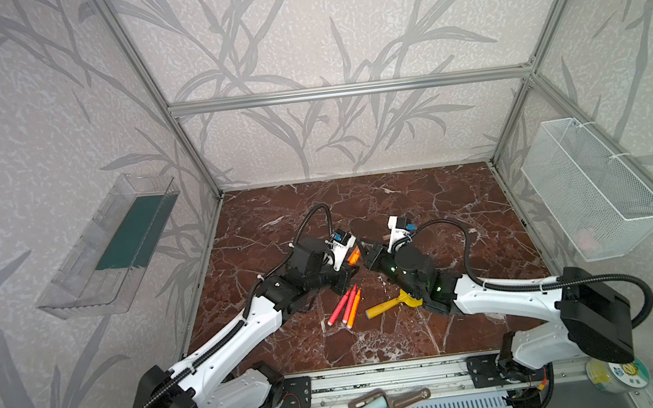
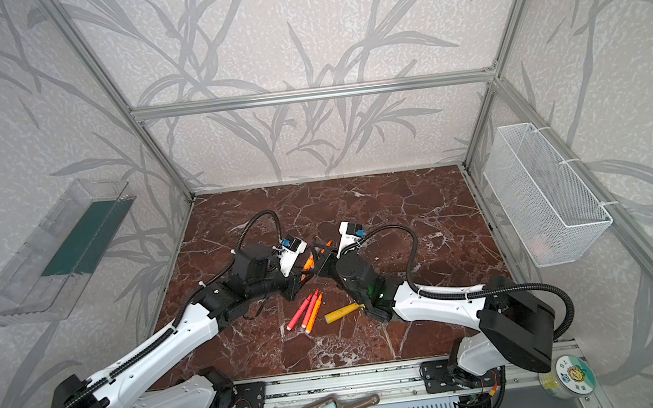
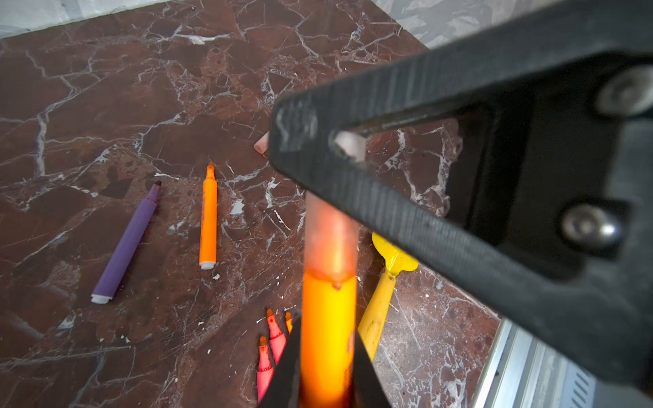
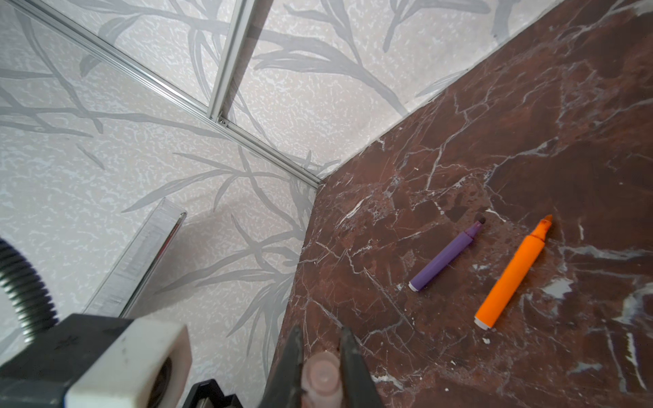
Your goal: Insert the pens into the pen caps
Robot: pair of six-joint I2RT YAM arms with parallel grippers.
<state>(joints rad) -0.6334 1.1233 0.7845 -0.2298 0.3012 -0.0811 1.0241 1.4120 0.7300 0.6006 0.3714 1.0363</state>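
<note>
Grips: left end effector (image 3: 327, 328) clamps orange pen (image 3: 328, 318); right end effector (image 4: 321, 330) clamps pen cap (image 4: 322, 376).

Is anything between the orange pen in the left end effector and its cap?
Nothing visible does. The orange pen, gripped by the left end effector, appears already tip-first inside the cap pinched by the right end effector.

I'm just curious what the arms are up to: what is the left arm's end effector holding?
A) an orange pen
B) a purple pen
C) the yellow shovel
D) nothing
A: in the left wrist view the left end effector is shut on an orange pen, while the purple pen and yellow shovel lie on the table.
</note>
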